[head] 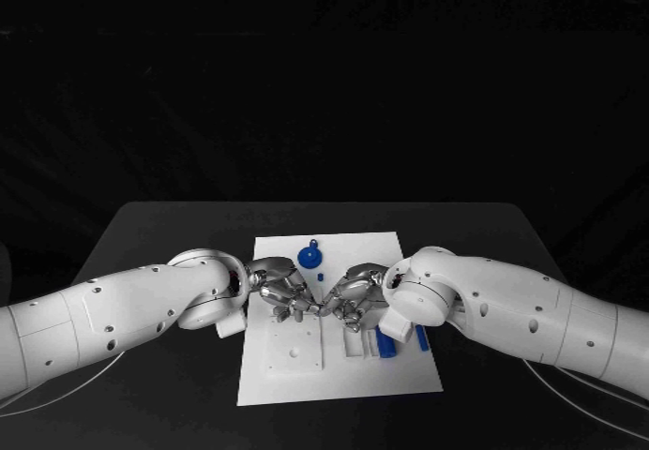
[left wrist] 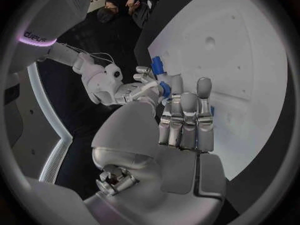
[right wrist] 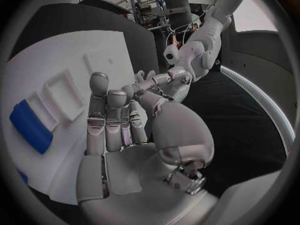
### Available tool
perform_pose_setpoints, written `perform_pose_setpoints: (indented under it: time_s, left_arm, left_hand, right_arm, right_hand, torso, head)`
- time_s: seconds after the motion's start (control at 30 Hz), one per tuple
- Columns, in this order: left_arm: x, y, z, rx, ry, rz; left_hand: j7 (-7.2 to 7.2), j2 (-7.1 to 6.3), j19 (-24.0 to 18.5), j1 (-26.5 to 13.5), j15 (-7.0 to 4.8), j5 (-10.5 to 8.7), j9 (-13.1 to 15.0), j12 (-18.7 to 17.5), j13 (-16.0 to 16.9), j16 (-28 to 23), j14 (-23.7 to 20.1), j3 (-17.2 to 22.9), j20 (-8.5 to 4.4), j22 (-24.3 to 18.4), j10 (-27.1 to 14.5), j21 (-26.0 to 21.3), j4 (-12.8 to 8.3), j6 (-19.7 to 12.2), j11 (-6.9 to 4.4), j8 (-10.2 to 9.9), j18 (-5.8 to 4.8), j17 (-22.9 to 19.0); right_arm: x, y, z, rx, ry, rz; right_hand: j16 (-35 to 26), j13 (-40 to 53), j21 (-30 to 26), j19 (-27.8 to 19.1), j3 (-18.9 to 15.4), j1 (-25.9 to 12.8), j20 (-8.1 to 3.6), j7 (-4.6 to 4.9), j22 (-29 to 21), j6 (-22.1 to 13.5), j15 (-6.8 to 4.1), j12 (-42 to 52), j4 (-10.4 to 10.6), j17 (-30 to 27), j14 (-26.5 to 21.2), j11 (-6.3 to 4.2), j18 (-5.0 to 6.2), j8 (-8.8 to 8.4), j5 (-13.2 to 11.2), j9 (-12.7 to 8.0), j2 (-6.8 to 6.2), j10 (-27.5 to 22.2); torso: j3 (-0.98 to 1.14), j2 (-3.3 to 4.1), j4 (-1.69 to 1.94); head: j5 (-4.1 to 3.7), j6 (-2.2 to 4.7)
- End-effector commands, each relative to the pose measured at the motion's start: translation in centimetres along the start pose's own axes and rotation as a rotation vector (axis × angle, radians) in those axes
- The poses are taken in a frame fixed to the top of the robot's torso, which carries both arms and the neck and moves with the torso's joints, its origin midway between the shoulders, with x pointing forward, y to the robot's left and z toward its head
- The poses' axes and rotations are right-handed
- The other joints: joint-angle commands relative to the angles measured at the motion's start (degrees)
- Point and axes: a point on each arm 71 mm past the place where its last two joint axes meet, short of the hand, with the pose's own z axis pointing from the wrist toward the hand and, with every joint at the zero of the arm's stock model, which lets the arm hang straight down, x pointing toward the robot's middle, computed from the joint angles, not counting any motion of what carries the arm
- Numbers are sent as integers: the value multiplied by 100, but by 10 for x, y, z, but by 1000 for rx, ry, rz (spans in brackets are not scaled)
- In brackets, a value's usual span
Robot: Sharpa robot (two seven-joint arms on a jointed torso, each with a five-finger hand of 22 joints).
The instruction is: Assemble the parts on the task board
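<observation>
At the middle of the black surface [head: 162, 225] lies the white task board [head: 365, 248], with a round blue part [head: 312, 257] near its far edge and a long blue part [head: 385, 347] by the right arm. Both hands meet fingertip to fingertip over the board's centre. Whether the left hand [head: 280, 284] or right hand [head: 352, 292] holds anything cannot be told.

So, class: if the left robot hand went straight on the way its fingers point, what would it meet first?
Probably the white task board: the left robot hand points mostly down at it, fingertips nearly meeting the right hand's, though depth is unclear.
</observation>
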Motion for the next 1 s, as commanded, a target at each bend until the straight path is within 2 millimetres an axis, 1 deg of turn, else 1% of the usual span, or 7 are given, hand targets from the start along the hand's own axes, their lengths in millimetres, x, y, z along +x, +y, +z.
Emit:
perform_pose_setpoints:
  time_s: [0.03, 0.27, 0.3, 0.43, 0.67, 0.9, 1.0]
  left_arm:
    - [4, -11, 2, 81, 24, -38]
    - [5, -12, 2, 106, 36, -62]
    - [5, -12, 2, 109, 37, -65]
    - [5, -14, 1, 126, 41, -80]
    - [5, -14, 0, 136, 46, -97]
    - [5, -12, -1, 131, 55, -97]
    - [5, -13, 0, 130, 60, -96]
  left_hand:
    - [-286, 117, 16, 4, -96, -65, 507, -158, -43, 45, 13, 113, -80, 113, 173, 53, -49, 343, -47, -89, 1, 17]
    - [-309, 100, -22, 1, -114, -64, 914, -373, -3, 69, 15, 169, -113, 104, 338, 142, -99, 481, -71, -157, -29, 29]
    - [-314, 95, -32, -21, -118, -62, 1077, -402, 46, 70, 15, 183, -119, 103, 368, 174, -114, 499, -76, -155, -33, 30]
    - [-322, 81, -40, -51, -125, -64, 1188, -389, 76, 67, 14, 176, -126, 98, 411, 177, -135, 599, -85, -157, -41, 28]
    - [-322, 45, -54, -170, -127, -39, 1075, -509, 61, 49, -9, 219, -127, 93, 551, 151, -199, 763, -94, -171, -48, 19]
    - [-387, 3, -49, -270, -149, 18, 1090, -442, 121, 48, -11, 191, -143, 90, 664, 142, -219, 962, -139, -154, -63, 19]
    - [-397, 5, -49, -383, -158, 48, 1090, -396, 187, 52, -15, 246, -158, 92, 654, 129, -337, 999, -148, -167, -85, 21]
  right_arm:
    - [5, 3, 1, -19, 32, -8]
    - [2, 1, 1, -14, 12, 0]
    - [2, 1, 1, -14, 10, 2]
    - [1, 1, 1, -15, 0, 8]
    - [-2, 0, 1, -14, -18, 19]
    - [-4, 0, 0, -19, -29, 32]
    - [-4, 0, 0, -21, -33, 37]
  right_hand:
    - [20, -10, 18, -10, 35, 19, -27, 10, 184, 40, -2, 23, -5, 11, 32, -33, 69, 18, 30, 2, 55, 2]
    - [16, -16, 15, -8, 44, 22, -29, 10, 183, 45, -4, 19, -18, 9, 30, -34, 71, 18, 30, 2, 43, 8]
    - [12, -17, 12, -7, 44, 17, -29, 10, 182, 46, -5, 19, -16, 7, 28, -35, 72, 18, 30, 2, 41, 11]
    - [13, -27, 2, -4, 34, 5, -30, 9, 177, 45, -6, 11, -3, 7, 32, -36, 72, 17, 30, 1, 28, 18]
    - [11, -37, -18, 6, 63, -26, -28, 7, 170, 52, -7, 14, 22, 0, 38, -38, 77, 18, 33, 4, -14, 26]
    - [14, -53, -39, 20, 167, -179, -6, 4, 166, 60, 3, 42, 44, -33, 45, -35, 99, 17, 140, 19, -109, 13]
    - [23, -58, -46, 24, 158, -215, -4, 1, 164, 62, 3, 52, 58, -37, 49, -37, 101, 16, 141, 22, -114, 16]
  torso:
    - [-1, 1, 1]
    - [4, 1, -2]
    - [4, -1, -3]
    - [4, 0, -6]
    - [7, 0, -3]
    - [3, 2, -4]
    - [-3, 0, -2]
  head:
    - [2, -11]
    - [-3, -12]
    - [-3, -14]
    - [4, -3]
    - [16, 19]
    - [25, 20]
    - [30, 36]
